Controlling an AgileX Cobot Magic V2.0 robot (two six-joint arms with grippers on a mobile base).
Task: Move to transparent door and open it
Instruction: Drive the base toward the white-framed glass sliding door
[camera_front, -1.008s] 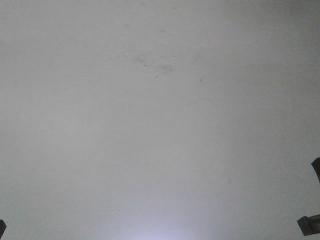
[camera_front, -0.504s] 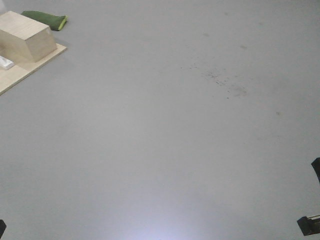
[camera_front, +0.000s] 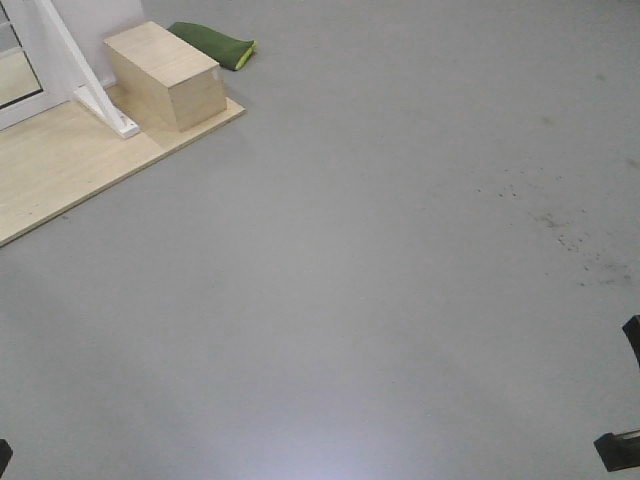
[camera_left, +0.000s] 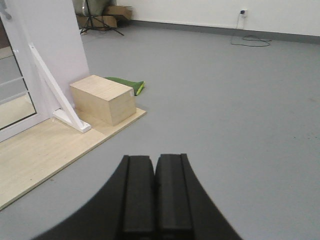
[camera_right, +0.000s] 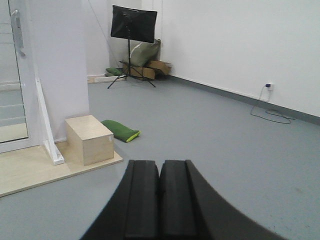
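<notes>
while the transparent door (camera_right: 11, 95) shows only as a strip at the far left edge of the right wrist view, well apart from both arms, the task looks barely begun; its grey pull handle (camera_right: 17, 31) sits high at that edge, untouched, and the door appears shut, though too little of it is in frame to be sure; the approach across the grey floor (camera_front: 400, 280) is left to do, then the reach for the handle and the pull; just beside the door stands a white wall panel (camera_right: 55, 65), braced by a slanted white post (camera_right: 46, 125); at its foot a wooden box (camera_right: 90, 137) rests on a pale wooden platform (camera_right: 30, 175), with a green cushion (camera_right: 120, 131) on the floor near the box; the left gripper (camera_left: 154, 165) is clenched on nothing, pads pressed together, and the right gripper (camera_right: 160, 167) likewise; the door's hinge side is cut off; in the front-facing view only a sliver of glass and frame reaches the top left corner, and i cannot tell whether that is the handled panel; the dark shapes at that view's bottom corners are too cropped to name.
</notes>
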